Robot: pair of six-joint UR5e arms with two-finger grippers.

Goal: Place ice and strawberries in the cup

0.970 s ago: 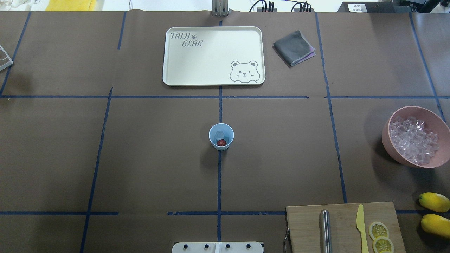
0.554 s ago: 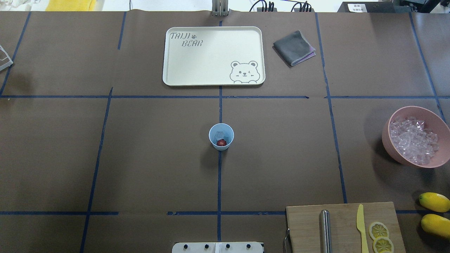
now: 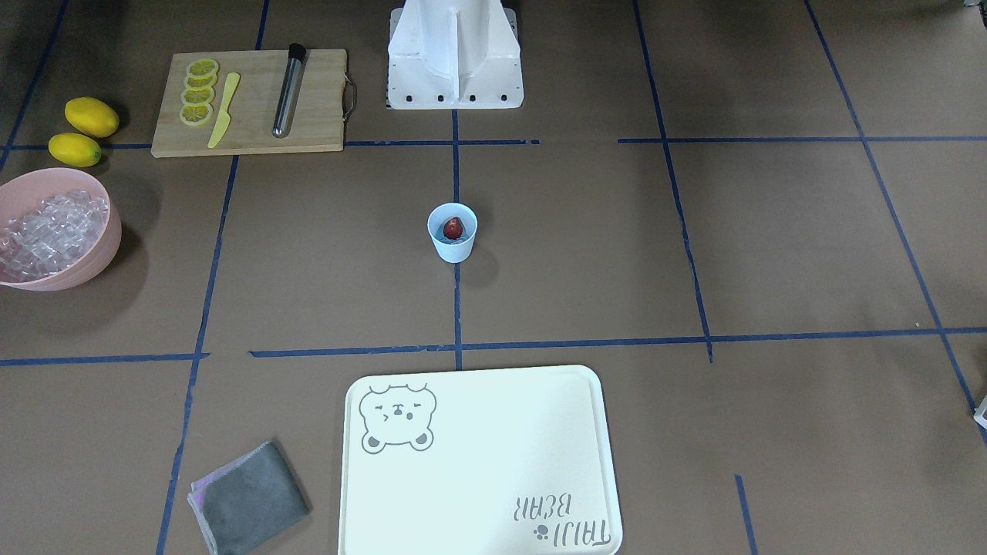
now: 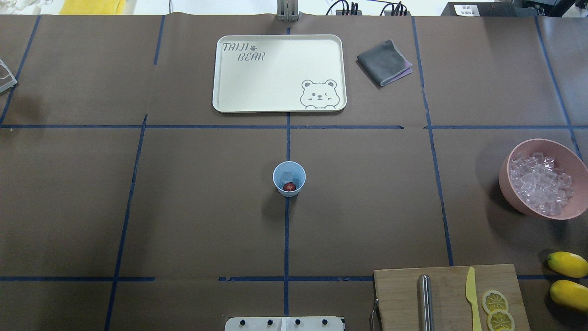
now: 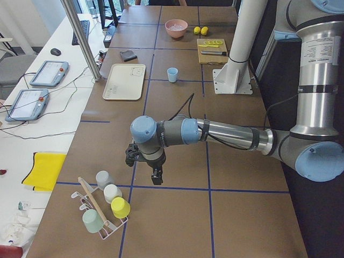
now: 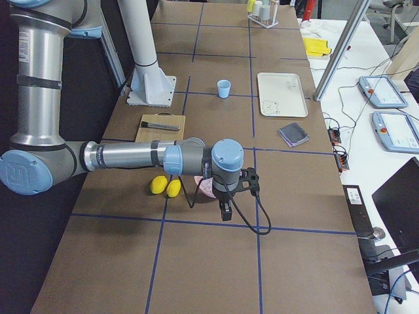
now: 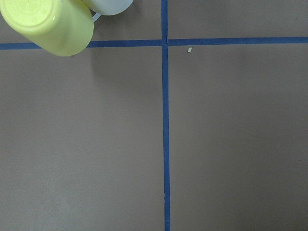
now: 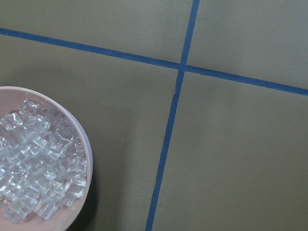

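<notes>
The pale blue cup (image 4: 277,177) stands at the table's middle, also in the front view (image 3: 453,248). The dark red strawberry (image 4: 289,186) lies inside it next to a clear ice cube (image 4: 287,176). A heap of ice (image 4: 542,184) fills the pink bowl (image 4: 514,196) at the right, also in the right wrist view (image 8: 38,163). My left gripper (image 5: 156,180) shows only in the left side view, far from the cup; I cannot tell if it is open. My right gripper (image 6: 224,214) shows only in the right side view, beside the bowl; I cannot tell its state.
A white bear tray (image 4: 278,73) and a grey cloth (image 4: 383,62) lie at the far side. A cutting board (image 4: 448,299) holds a metal tube, a yellow knife and lemon slices. Two lemons (image 4: 568,264) lie at the right. A rack of cups (image 5: 105,207) stands near the left gripper.
</notes>
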